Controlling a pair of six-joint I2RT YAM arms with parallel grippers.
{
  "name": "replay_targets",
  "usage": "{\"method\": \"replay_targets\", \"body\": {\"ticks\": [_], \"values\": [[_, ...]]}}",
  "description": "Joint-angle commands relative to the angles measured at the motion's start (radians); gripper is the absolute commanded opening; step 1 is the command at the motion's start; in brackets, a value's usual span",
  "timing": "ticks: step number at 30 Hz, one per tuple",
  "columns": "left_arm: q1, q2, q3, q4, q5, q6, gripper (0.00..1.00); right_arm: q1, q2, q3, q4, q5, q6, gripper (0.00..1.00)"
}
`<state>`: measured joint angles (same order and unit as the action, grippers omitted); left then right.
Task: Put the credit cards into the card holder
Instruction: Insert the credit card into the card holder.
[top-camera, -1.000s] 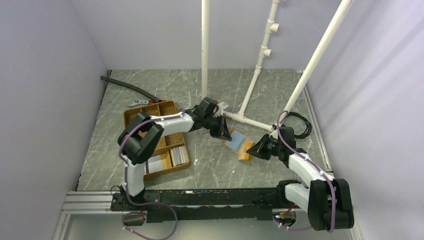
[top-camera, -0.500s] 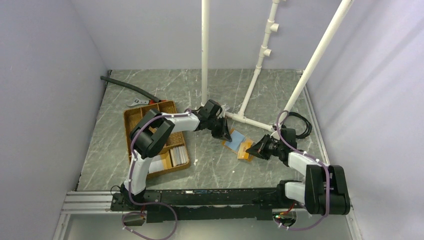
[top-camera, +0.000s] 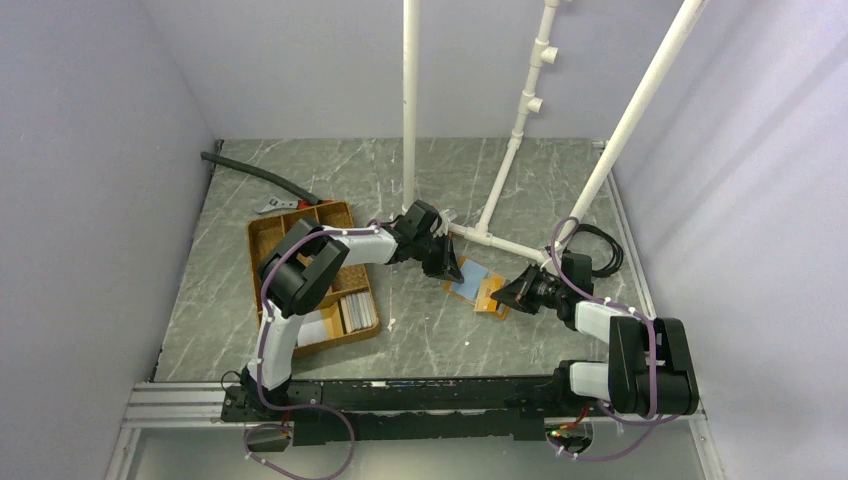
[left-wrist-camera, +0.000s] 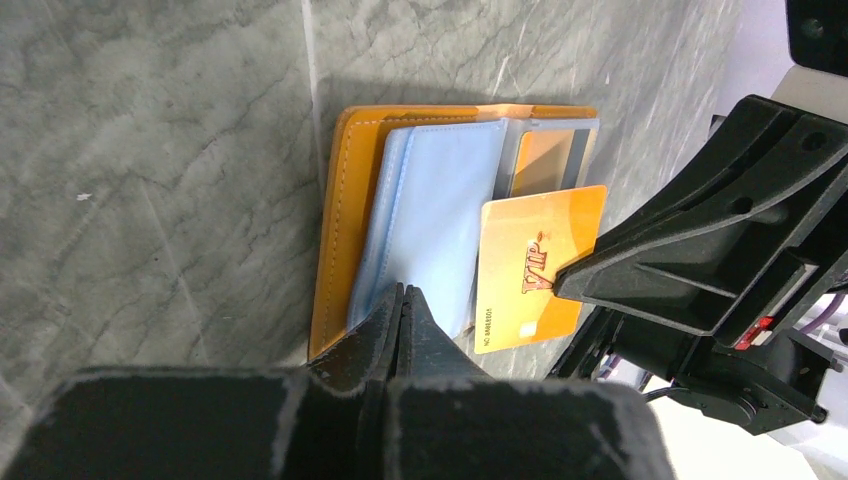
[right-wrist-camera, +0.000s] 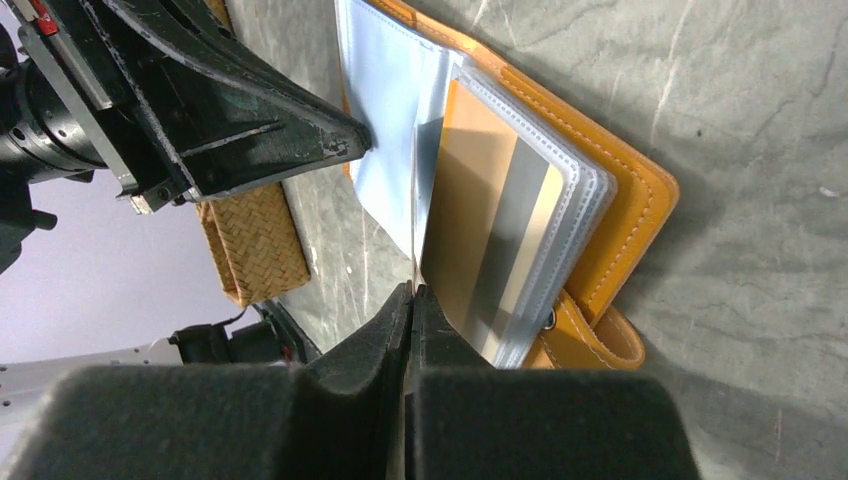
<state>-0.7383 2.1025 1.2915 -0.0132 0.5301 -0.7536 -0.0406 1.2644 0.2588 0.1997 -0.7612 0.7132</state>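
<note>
While spare cards sit in the woven tray (top-camera: 270, 235) well off to the outer side of the left claw (top-camera: 447, 272), the work itself is packed into the small gap between the two claws.

The left claw is closed. Its tips bear on the near edge of the pale blue flap (left-wrist-camera: 440, 200) of the card holder (left-wrist-camera: 345, 200), which lies open and flat on the counter (top-camera: 420, 330). I cannot tell whether it pinches that flap or only pins it.

Just beyond the flap, on the side away from the left claw, is the stack of clear sleeves (right-wrist-camera: 575, 200); one already holds a gold card with a grey stripe (right-wrist-camera: 490, 240).

The gold VIP card (left-wrist-camera: 530, 270) lies partly over those sleeves, the rest jutting past the holder's edge. The right claw (top-camera: 500, 297) is clamped thinly on one long edge of it, so the card runs crosswise to that claw.

The sleeves lie under and beside the tips of the right claw, so the right arm looks placed to slide the card in. Which side the sleeve opens on is not clear.
</note>
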Motion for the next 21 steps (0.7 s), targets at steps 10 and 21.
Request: {"method": "replay_targets", "body": {"ticks": [10, 21], "values": [[-0.001, 0.012, -0.024, -0.073, -0.058, 0.038, 0.00, -0.002, 0.066, -0.010, 0.188, -0.039, 0.005, 0.00], [-0.002, 0.015, -0.012, -0.096, -0.045, 0.054, 0.00, 0.005, 0.139, 0.031, 0.285, 0.064, 0.003, 0.00]]}}
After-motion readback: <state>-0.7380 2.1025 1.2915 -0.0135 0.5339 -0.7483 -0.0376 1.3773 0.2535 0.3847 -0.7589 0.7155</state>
